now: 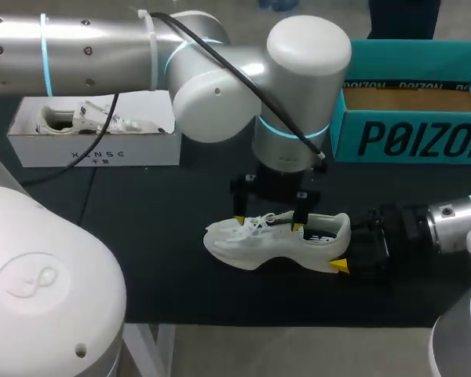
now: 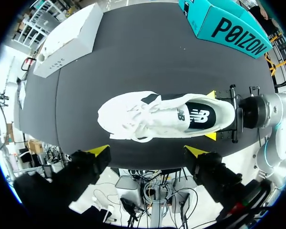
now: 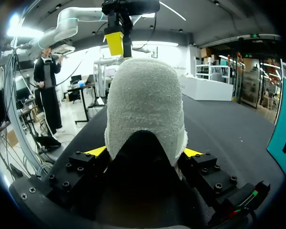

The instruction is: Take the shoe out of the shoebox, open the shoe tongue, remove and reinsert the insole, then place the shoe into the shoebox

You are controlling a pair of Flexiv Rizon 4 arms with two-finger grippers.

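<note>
A white shoe [image 1: 259, 247] with a black patch at the heel lies on its sole on the black table [image 1: 141, 236], toe to the left. My right gripper [image 1: 337, 245] comes in from the right, shut on the heel. In the right wrist view its yellow fingertips [image 3: 95, 151] press both sides of the heel [image 3: 145, 105]. My left gripper [image 1: 268, 222] hangs open just above the laces and tongue. In the left wrist view the shoe [image 2: 148, 117] is ahead of the left gripper [image 2: 148, 151], not between its fingers, and the right gripper [image 2: 210, 115] clasps the heel.
A white shoebox [image 1: 94, 145] holding another white shoe stands at the back left. An open teal shoebox [image 1: 408, 133] stands at the back right, close behind my right arm. Bare black table lies in front of and left of the shoe.
</note>
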